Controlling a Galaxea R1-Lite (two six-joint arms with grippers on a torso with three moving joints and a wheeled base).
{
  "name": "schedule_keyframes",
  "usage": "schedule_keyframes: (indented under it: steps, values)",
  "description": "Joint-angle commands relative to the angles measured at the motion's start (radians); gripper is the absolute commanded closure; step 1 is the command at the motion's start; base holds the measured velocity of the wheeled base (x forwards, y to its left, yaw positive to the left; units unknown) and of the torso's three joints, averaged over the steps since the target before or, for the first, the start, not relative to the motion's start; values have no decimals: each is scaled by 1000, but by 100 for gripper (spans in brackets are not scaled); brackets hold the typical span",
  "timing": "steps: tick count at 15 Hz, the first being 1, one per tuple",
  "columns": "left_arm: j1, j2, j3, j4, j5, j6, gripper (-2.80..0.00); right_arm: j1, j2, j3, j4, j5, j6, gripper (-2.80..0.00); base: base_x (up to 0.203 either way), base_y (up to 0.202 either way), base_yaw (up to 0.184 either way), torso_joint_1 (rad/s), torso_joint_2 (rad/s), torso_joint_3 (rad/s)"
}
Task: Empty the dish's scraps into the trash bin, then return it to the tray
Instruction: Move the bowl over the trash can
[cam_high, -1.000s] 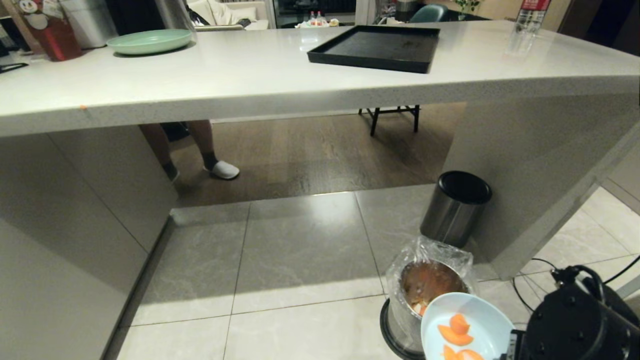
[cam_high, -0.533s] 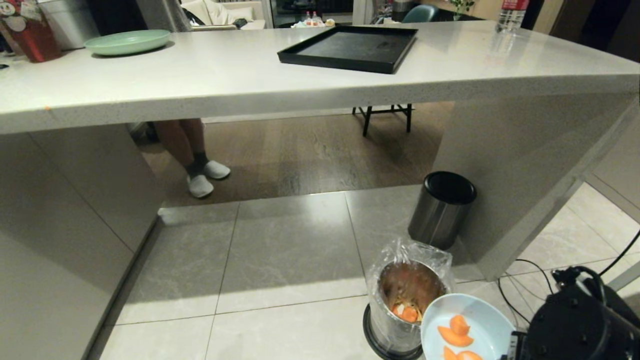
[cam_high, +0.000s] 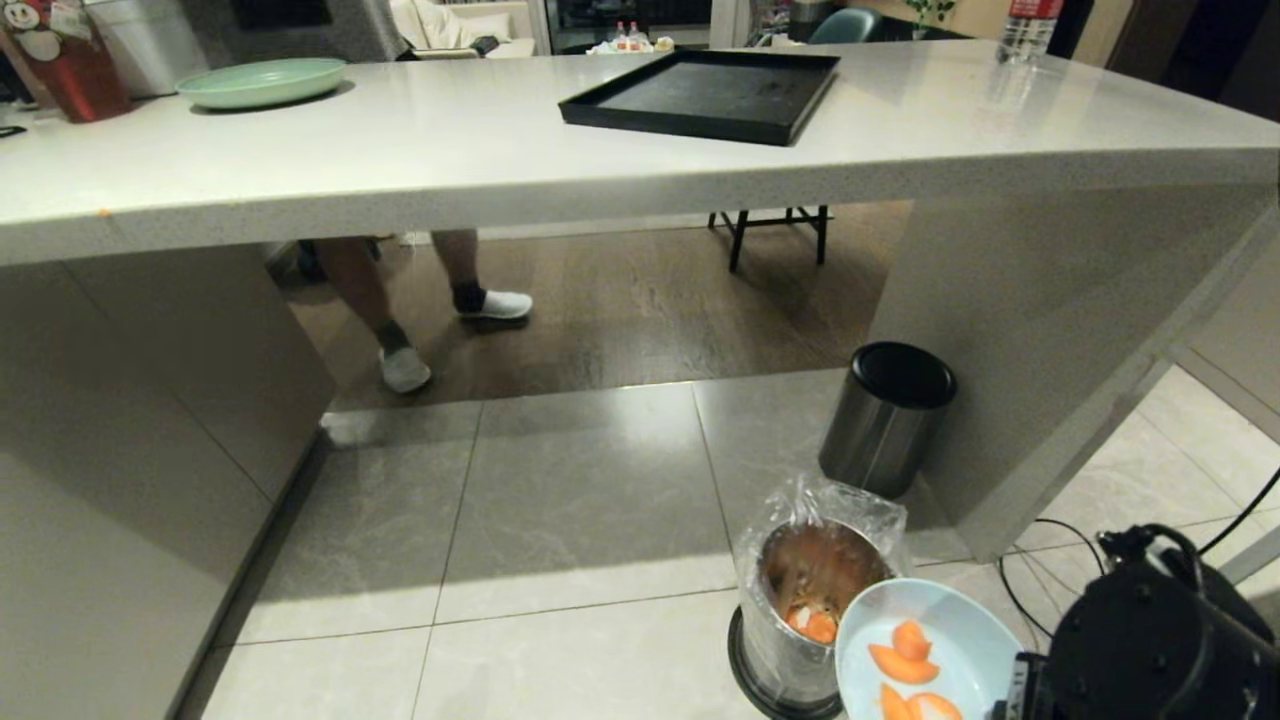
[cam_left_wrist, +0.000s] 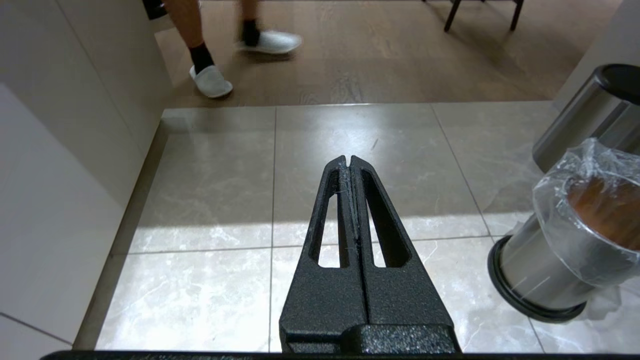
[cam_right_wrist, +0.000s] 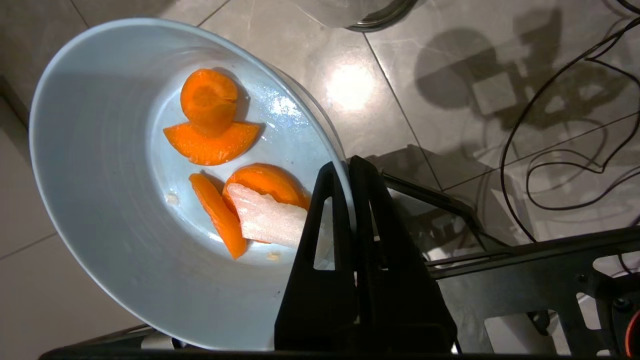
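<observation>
Clamped tight on the rim of the dish (cam_right_wrist: 125, 165), the right gripper (cam_right_wrist: 345, 167) has one finger inside the bowl and the other outside its wall. In the head view the dish (cam_high: 925, 655) hangs tilted at the lower right, its edge just beside and partly over the mouth of the trash bin (cam_high: 815, 590), which stands on the pale floor tiles (cam_high: 560, 500) with its crinkly clear bag over the rim. Several of the scraps (cam_right_wrist: 215, 130) lie on the bottom of the bowl: orange slices and half-rounds, plus one pale chunk against the inner finger. A few orange bits also show inside the trash bin, low against its brownish wall.

Left gripper (cam_left_wrist: 350, 165) hangs over the tiles with its fingers pressed together and nothing between them, well apart from the bin.

Up on the white counter (cam_high: 450, 160) sits the tray (cam_high: 705, 95), black and bare, toward the far side. A mint-green plate (cam_high: 260, 82) rests at the counter's far left. A steel bin with a black lid (cam_high: 885, 415) stands just behind the trash bin, near the counter's leg. Beyond the counter, a person's legs (cam_high: 410, 300) in pale slippers stand on the wooden floor
</observation>
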Motion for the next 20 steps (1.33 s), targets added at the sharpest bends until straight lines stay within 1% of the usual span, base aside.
schedule_keyframes:
  steps: [1,13,15,20]
  values:
    - [1,1,0,-1,0,-1,0,1,2,-3,3,-3,9,0,0,0,0,0,0,0]
    - [-1,1,0,-1,0,-1,0,1,6,-3,3,-3,7,0,0,0,0,0,0,0]
    - [-1,1,0,-1,0,-1,0,1,12,-3,2,-3,7,0,-1,102,-13,5,3,2]
    - [0,1,0,-1,0,-1,0,1,15,-12,3,-3,7,0,0,195,-1,4,0,1]
